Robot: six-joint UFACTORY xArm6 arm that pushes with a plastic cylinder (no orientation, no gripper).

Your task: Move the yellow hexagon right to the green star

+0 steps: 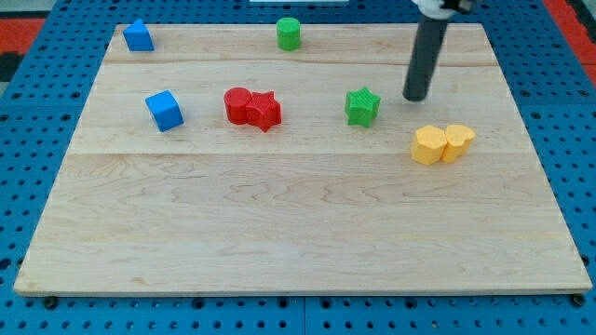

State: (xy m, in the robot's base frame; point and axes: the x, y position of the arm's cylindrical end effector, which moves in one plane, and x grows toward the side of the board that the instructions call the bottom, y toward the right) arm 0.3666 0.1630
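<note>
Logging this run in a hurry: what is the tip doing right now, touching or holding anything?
My tip: no gripper, holding nothing; it stands apart from every block, to the view's right of the green star and toward the view's top from the yellow hexagon.

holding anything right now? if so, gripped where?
Nothing is held; there is only a rod. My tip rests on bare board, apart from the green star and the yellow hexagon.

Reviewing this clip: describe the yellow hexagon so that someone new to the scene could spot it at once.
Start at the wooden board and go to its right side, below my tip. Two yellow blocks touch there; the yellow hexagon is the left one, nearer the green star. Its flat six-sided top sets it apart from the yellow heart.
</note>
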